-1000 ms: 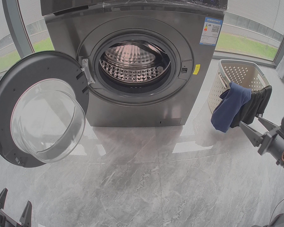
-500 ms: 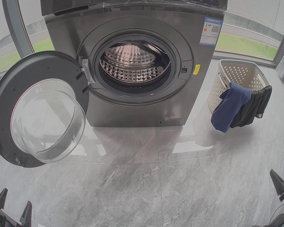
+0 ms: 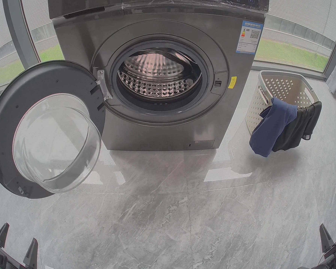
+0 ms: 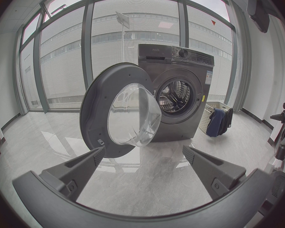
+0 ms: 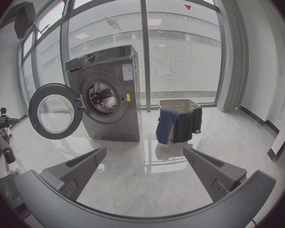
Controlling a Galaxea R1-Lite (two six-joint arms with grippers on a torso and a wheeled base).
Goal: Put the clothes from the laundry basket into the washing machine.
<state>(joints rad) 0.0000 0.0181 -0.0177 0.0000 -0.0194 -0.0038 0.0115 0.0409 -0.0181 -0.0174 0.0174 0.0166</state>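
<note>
A grey front-loading washing machine (image 3: 156, 30) stands ahead with its round door (image 3: 44, 127) swung wide to the left and a bare steel drum (image 3: 156, 75). To its right sits a beige laundry basket (image 3: 287, 83); a blue garment (image 3: 272, 126) and a black garment (image 3: 298, 126) hang over its front rim. My left gripper (image 3: 16, 240) is low at the near left, open and holding nothing. My right gripper (image 3: 334, 228) is low at the near right, well short of the basket, open and holding nothing. The basket (image 5: 179, 105) with both garments also appears in the right wrist view.
Glossy grey marble floor (image 3: 183, 206) stretches between me and the machine. Tall windows (image 5: 180, 48) stand behind the machine and basket. The open door juts out into the floor space on the left.
My right gripper has pulled back from just beside the hanging garments, down to the near right corner, with nothing in it. The clothes, basket and left gripper have stayed put.
</note>
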